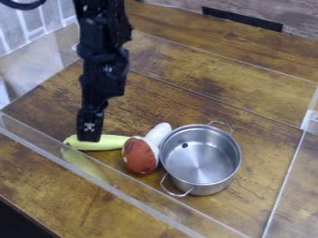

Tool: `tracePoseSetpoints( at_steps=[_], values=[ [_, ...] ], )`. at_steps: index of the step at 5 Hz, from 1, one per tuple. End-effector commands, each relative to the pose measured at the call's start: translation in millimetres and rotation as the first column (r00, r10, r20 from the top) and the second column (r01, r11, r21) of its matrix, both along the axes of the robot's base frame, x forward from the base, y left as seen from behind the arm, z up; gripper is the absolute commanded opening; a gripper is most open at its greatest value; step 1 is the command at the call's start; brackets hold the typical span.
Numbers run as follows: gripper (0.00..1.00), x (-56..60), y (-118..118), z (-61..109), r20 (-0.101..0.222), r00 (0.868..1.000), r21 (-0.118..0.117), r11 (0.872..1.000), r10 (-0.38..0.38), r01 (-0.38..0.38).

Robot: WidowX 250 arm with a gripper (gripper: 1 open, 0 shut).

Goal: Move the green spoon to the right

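The green spoon (97, 142) lies flat on the wooden table (236, 84), near its front-left corner, just behind the clear barrier that runs along the front edge; only the thick yellow-green handle is plain to see, while the metal bowl end is hidden by the toy mushroom (145, 149), which lies against that end. A steel pot (202, 158) stands just beside the mushroom on its right. The gripper (89, 123) hangs pointing down directly over the left part of the handle, jaws spread wide and holding nothing; whether the fingertips touch the plastic cannot be told. The risks appear to lie in the crowding. A grasp taken so near the handle's far end could let the spoon pivot or slip out as it lifts. A sideways drag to the right would likely shove the mushroom into the pot, so the spoon probably needs lifting clear first. A descent too close to the barrier might also catch its edge.
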State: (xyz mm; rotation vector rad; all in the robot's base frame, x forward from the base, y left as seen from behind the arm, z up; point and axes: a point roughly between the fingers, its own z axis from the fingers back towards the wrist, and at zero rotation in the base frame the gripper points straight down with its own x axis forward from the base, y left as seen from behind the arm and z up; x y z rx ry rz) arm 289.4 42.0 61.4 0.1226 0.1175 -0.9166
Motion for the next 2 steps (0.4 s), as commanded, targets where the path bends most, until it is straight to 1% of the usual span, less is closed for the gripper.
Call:
tracePoseSetpoints(
  at_steps=[1, 2],
  values=[
    [1.00, 4.6, 3, -2.2, 0.034, 0.998, 0.018, 0.998, 0.055, -0.056],
    [1.00, 10.0, 13, -12.6, 0.051, 0.997, 0.030, 0.998, 0.056, -0.057]
  ],
)
